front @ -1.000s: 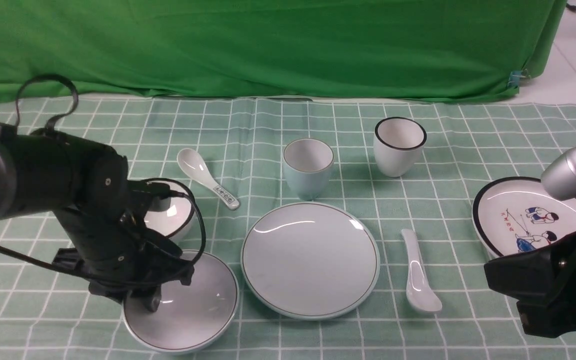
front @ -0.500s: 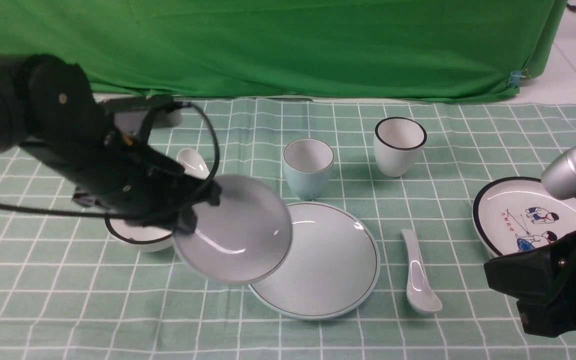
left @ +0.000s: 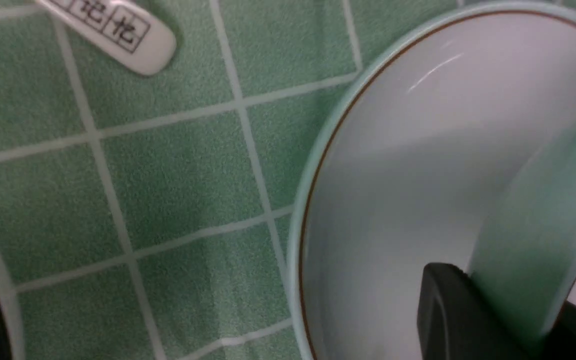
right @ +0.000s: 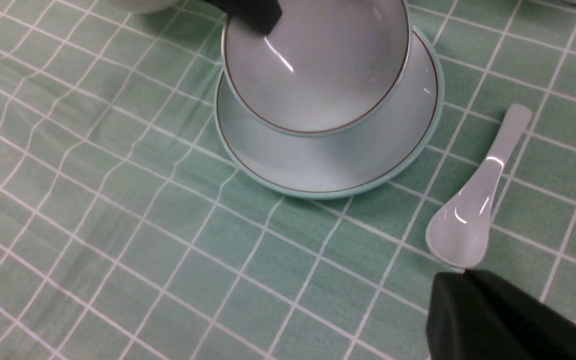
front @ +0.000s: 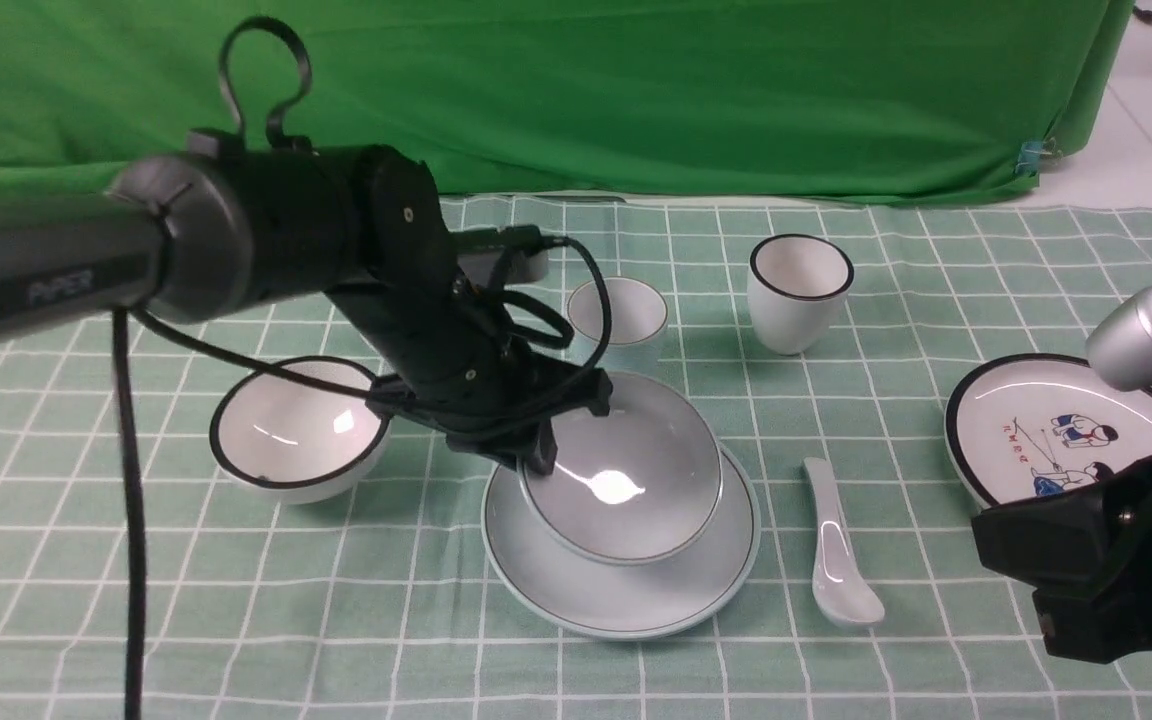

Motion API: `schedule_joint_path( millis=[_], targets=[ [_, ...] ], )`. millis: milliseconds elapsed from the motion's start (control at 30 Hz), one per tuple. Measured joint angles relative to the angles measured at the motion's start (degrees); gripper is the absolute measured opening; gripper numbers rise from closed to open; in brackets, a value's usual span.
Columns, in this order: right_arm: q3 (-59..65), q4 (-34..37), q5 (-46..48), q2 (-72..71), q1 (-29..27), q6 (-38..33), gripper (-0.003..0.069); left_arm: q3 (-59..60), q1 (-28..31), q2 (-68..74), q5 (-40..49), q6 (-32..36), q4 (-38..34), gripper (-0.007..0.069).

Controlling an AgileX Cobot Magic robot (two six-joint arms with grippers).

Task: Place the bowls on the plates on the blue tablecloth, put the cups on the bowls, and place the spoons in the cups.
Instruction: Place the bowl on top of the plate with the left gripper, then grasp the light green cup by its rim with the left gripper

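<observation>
Since the earlier frame, the pale blue bowl (front: 626,480) has swung right, over the pale blue plate (front: 626,608). Left gripper (front: 539,462) pinches its near-left rim, jaws nearly closed (bowl tilted). Right gripper (right: 488,295) is shut, empty, near the plain spoon (front: 839,560). Farther off: pale blue cup (front: 636,312).

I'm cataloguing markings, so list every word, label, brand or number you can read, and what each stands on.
"PIPER": on the left arm.
Boxed characters, cut off at the picture's edge, not surely legible: on the handle of a spoon.
Small red characters, too small to read: on the cartoon plate.
No numbers that I can make out.
</observation>
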Motion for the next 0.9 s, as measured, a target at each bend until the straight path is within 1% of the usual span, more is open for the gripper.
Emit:
schedule_joint_path(
  millis=[100,233,400,500,567,667,700,733,767,800,833,900],
  targets=[
    [0.0,0.0,0.1,0.0,0.0,0.0,0.0035,0.0,0.0,1.6,0.6,0.7,-0.9,0.0029],
    [0.0,0.0,0.2,0.0,0.0,0.0,0.0035,-0.1,0.0,1.7,-0.8,1.2,-1.0,0.0029],
    [0.0,0.0,0.1,0.0,0.0,0.0,0.0035,-0.1,0.0,1.7,-1.9,3.5,-1.2,0.0054],
    [0.0,0.0,-0.3,0.0,0.0,0.0,0.0035,-0.1,0.0,1.7,-2.4,4.1,-1.3,0.0117],
    [0.0,0.0,-0.3,0.0,0.0,0.0,0.0039,-0.1,0.0,1.7,-2.4,4.2,-1.3,0.0177],
    [0.0,0.0,-0.3,0.0,0.0,0.0,0.0045,-0.4,0.0,1.7,-2.1,4.3,-1.4,0.0304],
    [0.0,0.0,-0.3,0.0,0.0,0.0,0.0045,-0.5,0.0,1.7,-2.0,4.3,-1.4,0.0311],
    [0.0,0.0,-0.3,0.0,0.0,0.0,0.0048,-1.8,0.0,1.5,-1.9,3.6,-1.4,0.0370],
    [0.0,0.0,-0.3,0.0,0.0,0.0,0.0048,-2.0,0.0,1.5,-1.9,3.4,-1.4,0.0376],
    [0.0,0.0,-0.4,0.0,0.0,0.0,0.0052,-4.0,0.0,1.0,-1.9,1.1,-0.7,0.0419],
    [0.0,0.0,-0.5,0.0,0.0,0.0,0.0052,-4.0,0.0,0.9,-1.9,0.8,-0.6,0.0419],
    [0.0,0.0,-0.5,0.0,0.0,0.0,0.0054,-6.5,0.0,0.5,-2.2,-1.6,1.2,0.0444]
  ],
)
